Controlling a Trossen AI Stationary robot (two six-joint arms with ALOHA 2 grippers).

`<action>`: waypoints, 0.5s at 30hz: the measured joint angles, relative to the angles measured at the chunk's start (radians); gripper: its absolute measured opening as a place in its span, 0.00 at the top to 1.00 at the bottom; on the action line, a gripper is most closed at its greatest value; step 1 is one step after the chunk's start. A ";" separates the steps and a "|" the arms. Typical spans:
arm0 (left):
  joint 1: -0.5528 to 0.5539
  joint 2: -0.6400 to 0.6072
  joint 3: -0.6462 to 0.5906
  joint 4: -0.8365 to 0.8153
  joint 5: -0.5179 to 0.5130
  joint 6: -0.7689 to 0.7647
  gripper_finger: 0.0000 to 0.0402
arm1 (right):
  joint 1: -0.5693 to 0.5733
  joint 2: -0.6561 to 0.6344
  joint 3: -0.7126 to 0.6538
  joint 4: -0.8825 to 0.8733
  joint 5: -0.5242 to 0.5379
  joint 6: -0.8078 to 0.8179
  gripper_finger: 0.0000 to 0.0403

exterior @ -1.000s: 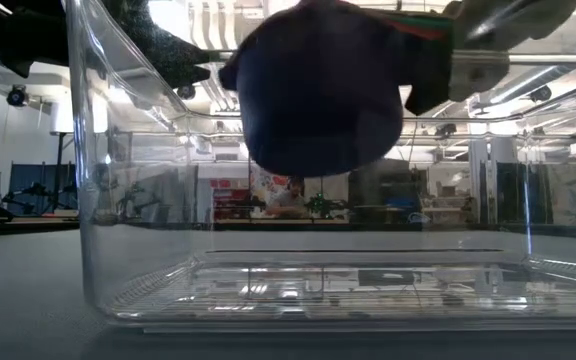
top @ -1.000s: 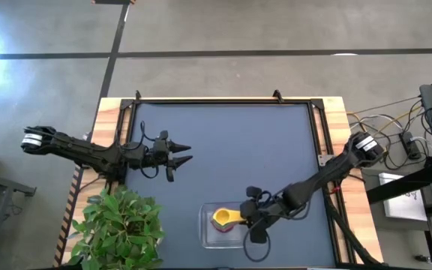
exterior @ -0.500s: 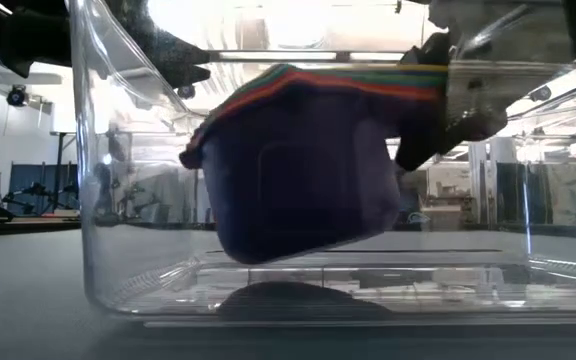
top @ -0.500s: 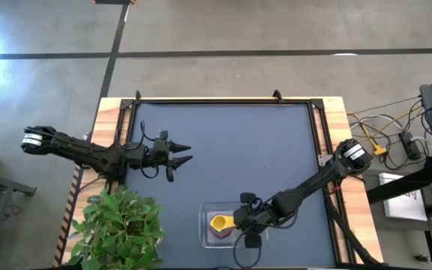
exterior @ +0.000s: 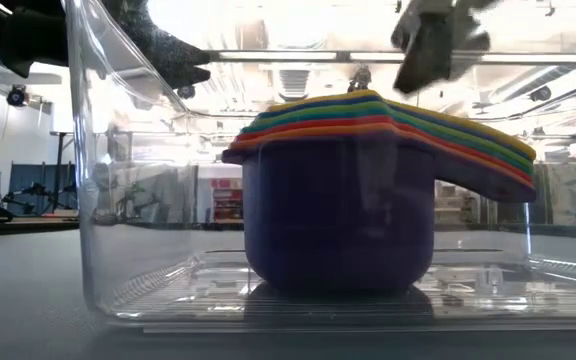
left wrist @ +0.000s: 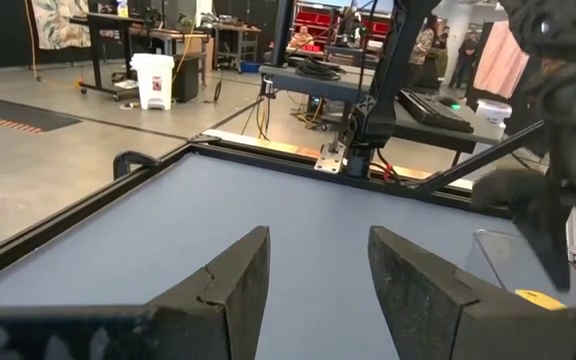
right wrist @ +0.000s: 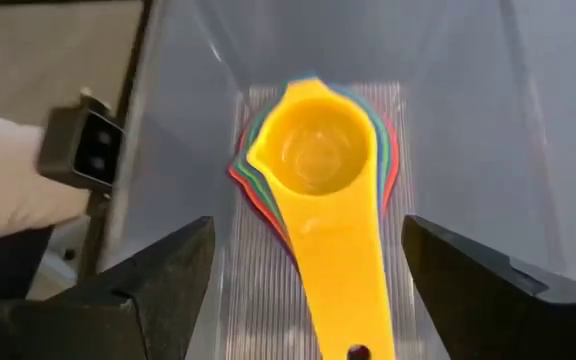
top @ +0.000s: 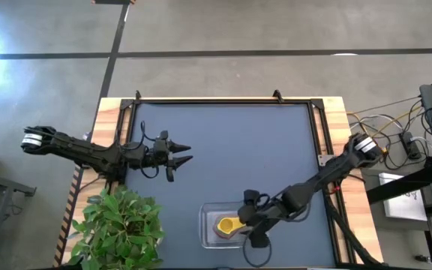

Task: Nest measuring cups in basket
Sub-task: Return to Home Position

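Note:
The measuring cups (exterior: 343, 215) stand nested in one stack, the purple cup lowest and the yellow cup (right wrist: 315, 152) on top. The purple cup's bottom rests on the floor of the clear basket (top: 205, 219), near the table's front edge. Their handles (exterior: 488, 160) fan out to one side. My right gripper (top: 249, 223) is open just above the handle end of the stack; its fingers (right wrist: 168, 270) stand wide on either side of the yellow handle without touching it. My left gripper (top: 188, 154) is open over the table's left part, with nothing in it.
A potted green plant (top: 120, 223) stands at the table's near left corner, beside the basket. The dark mat (top: 238, 150) lies bare between the arms. A raised black frame (left wrist: 148, 165) runs along the table's edges.
My right gripper has lowered the nested stack into the basket, opened and let go, then risen a little. The stack, a second ago tilted and clear of the floor, now stands upright on the basket's floor.

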State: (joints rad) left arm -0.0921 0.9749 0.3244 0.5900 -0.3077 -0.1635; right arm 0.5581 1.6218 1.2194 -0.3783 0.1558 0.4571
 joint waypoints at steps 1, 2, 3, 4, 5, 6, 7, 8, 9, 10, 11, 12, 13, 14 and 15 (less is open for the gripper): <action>0.000 0.000 0.000 0.000 0.000 0.000 0.62 | 0.001 -0.018 0.000 -0.006 0.010 -0.008 0.23; 0.000 0.000 0.000 0.001 0.000 0.000 0.62 | 0.001 -0.036 0.000 -0.006 0.026 -0.024 0.24; 0.000 0.000 0.000 0.001 0.000 0.000 0.62 | 0.003 -0.054 -0.001 0.000 0.053 -0.043 0.25; 0.000 0.000 0.000 0.004 0.000 0.000 0.62 | 0.006 -0.074 -0.004 0.008 0.085 -0.069 0.26; 0.000 0.000 0.000 0.010 0.000 -0.003 0.62 | 0.007 -0.093 -0.013 0.023 0.120 -0.096 0.27; 0.000 0.000 0.000 0.015 0.000 -0.003 0.62 | 0.007 -0.111 -0.026 0.049 0.152 -0.124 0.28; 0.000 0.000 0.000 0.020 0.000 -0.003 0.62 | 0.007 -0.128 -0.044 0.087 0.178 -0.155 0.30; 0.000 0.000 0.000 0.023 0.000 -0.004 0.62 | 0.006 -0.147 -0.065 0.119 0.186 -0.184 0.32; 0.000 0.000 0.000 0.025 0.001 -0.003 0.62 | 0.001 -0.167 -0.092 0.143 0.185 -0.210 0.34; 0.000 0.000 0.000 0.028 0.001 -0.004 0.62 | -0.005 -0.188 -0.117 0.166 0.185 -0.231 0.37; 0.000 0.000 0.000 0.031 0.001 -0.004 0.62 | -0.012 -0.212 -0.145 0.192 0.185 -0.256 0.40; 0.000 0.000 0.000 0.037 0.001 -0.003 0.62 | -0.020 -0.242 -0.173 0.213 0.186 -0.279 0.43; 0.000 0.000 0.000 0.043 0.001 -0.003 0.62 | -0.029 -0.272 -0.205 0.236 0.193 -0.301 0.46; 0.001 0.000 0.000 0.050 0.001 0.002 0.62 | -0.039 -0.304 -0.238 0.269 0.205 -0.325 0.51; 0.002 -0.001 0.000 0.056 0.001 0.015 0.62 | -0.048 -0.340 -0.275 0.308 0.212 -0.350 0.55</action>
State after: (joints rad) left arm -0.0902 0.9743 0.3244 0.6463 -0.3067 -0.1483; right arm 0.5100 1.2817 0.9447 -0.0708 0.3677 0.1074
